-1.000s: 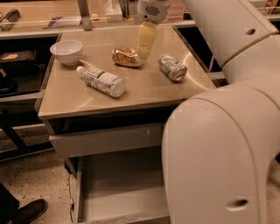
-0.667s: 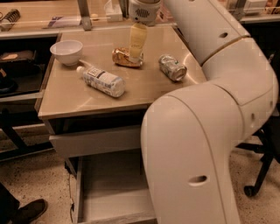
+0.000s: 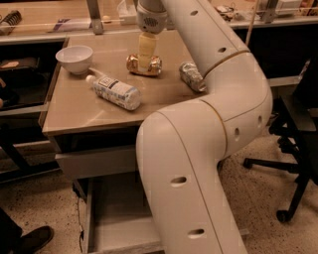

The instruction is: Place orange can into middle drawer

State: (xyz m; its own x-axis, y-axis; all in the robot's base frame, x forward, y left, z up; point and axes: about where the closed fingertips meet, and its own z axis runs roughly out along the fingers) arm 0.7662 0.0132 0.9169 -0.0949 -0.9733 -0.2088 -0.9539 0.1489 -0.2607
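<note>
Pale gripper [image 3: 146, 58]: has moved over dented golden-orange can [image 3: 132, 63]; aperture cannot be told. Grasp likely next; shallow grey metal middle drawer [image 3: 114, 218], well below can, stands open.

The white arm [image 3: 198, 163] rose from the lower foreground, bent sharply at an elbow [image 3: 243, 94] on the right and reached up-left across the view. Its wrist [image 3: 151, 15] pointed down at a slight tilt, with the claw [image 3: 146, 57] hanging below it, low over the far part of the bench [image 3: 74, 109].
</note>
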